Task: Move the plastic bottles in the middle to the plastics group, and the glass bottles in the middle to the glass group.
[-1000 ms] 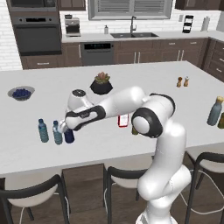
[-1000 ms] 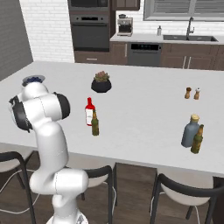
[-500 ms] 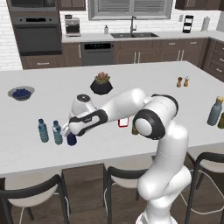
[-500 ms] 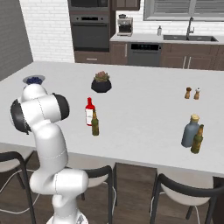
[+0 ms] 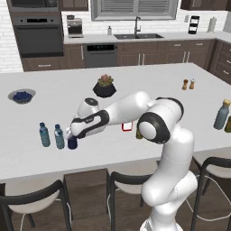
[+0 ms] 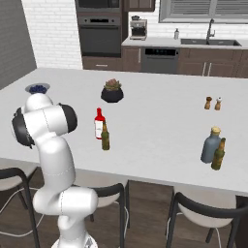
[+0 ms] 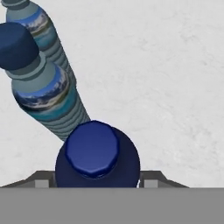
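My gripper (image 5: 71, 136) reaches down at the counter's front left, shut on the stubby navy plastic bottle (image 5: 72, 144). In the hand view that bottle (image 7: 97, 155) sits between my fingertips (image 7: 42, 180), right beside the plastics group, two pale blue water bottles (image 7: 43, 94). They stand just left of it (image 5: 59, 137) on the counter. The glass bottles, a red flask (image 6: 99, 123) and a slim brown bottle (image 6: 105, 137), stand mid-counter. The glass group, a grey-blue bottle (image 6: 211, 144) and an olive one (image 6: 218, 154), is at the right end.
A potted plant (image 5: 104, 86) stands behind the middle of the island, a bowl of blueberries (image 5: 21, 95) at the far left, and salt and pepper shakers (image 5: 188, 84) at the back right. Stools (image 5: 34, 203) line the near edge.
The gripper has come down a little with the navy bottle, closer to the counter beside the water bottles. Nothing else has moved.
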